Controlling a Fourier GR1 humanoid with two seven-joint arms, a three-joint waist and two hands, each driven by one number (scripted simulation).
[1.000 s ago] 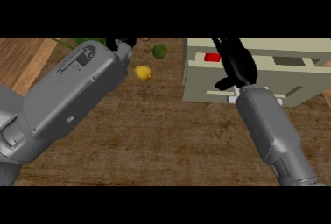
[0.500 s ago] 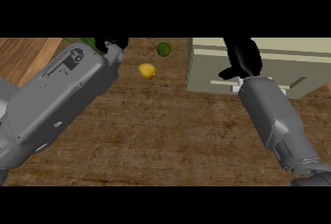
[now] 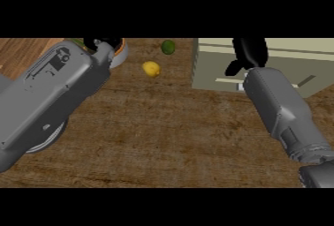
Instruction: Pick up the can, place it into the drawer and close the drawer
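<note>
1. The drawer unit (image 3: 274, 62), a pale box at the upper right of the frame, is shown with its front face flush; no open cavity is visible, so the drawer is judged shut or very nearly so.
2. The right hand (image 3: 250, 52) is seen at the top edge of that front, above the pale handle (image 3: 226, 80). Its fingers are bunched dark against the unit, and whether they are straight or curled cannot be told.
3. The can is not visible anywhere in the view. It is judged to lie inside the drawer, though this cannot be confirmed.
4. The left hand (image 3: 108, 45) appears at the upper left, mostly hidden behind its grey forearm (image 3: 52, 97); its finger posture cannot be told. A pale round rim (image 3: 119, 59) shows beside it, and another round edge (image 3: 49, 139) shows under the forearm at the lower left.
5. A yellow lemon-like fruit (image 3: 151, 69) and a green fruit (image 3: 168, 47) lie on the wooden counter (image 3: 169, 132), left of the drawer unit and apart from both hands.
6. For the closing step to be done well, the push should be directed squarely into the drawer front, near its middle, so that the drawer is not skewed. Contact should be kept until the front sits flush all along its edges, and only then should the hand be drawn straight back, clear of the handle.
</note>
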